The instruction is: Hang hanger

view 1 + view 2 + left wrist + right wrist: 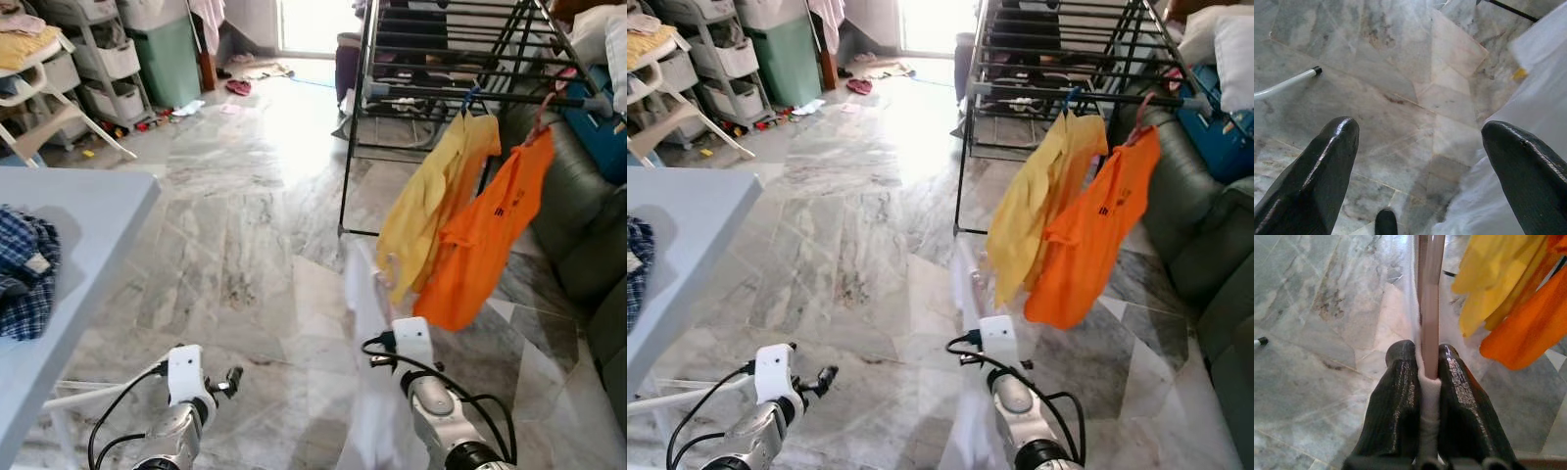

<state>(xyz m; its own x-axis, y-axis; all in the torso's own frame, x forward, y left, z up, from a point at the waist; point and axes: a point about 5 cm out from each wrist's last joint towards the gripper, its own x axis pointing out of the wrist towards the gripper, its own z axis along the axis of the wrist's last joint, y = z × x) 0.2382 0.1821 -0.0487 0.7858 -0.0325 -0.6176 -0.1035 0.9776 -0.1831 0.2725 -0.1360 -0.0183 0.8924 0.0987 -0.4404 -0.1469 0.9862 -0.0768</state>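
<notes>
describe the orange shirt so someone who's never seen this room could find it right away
Find the black drying rack standing on the marble floor beside the dark sofa. Two garments hang from its near rail; the orange shirt is the one closer to the sofa, touching the yellow shirt, and it alone has dark print.

Yellow shirt (pixel 431 201) and orange shirt (pixel 487 233) on black drying rack (pixel 431 59). Pinkish hanger (pixel 1429 303) with sheer white garment (pixel 370 372) between black fingers (pixel 1396 406) (glossy). Grey-white veined marble floor (pixel 225 215). Blue plaid cloth (pixel 24 269) on pale blue table (pixel 88 225).
</notes>
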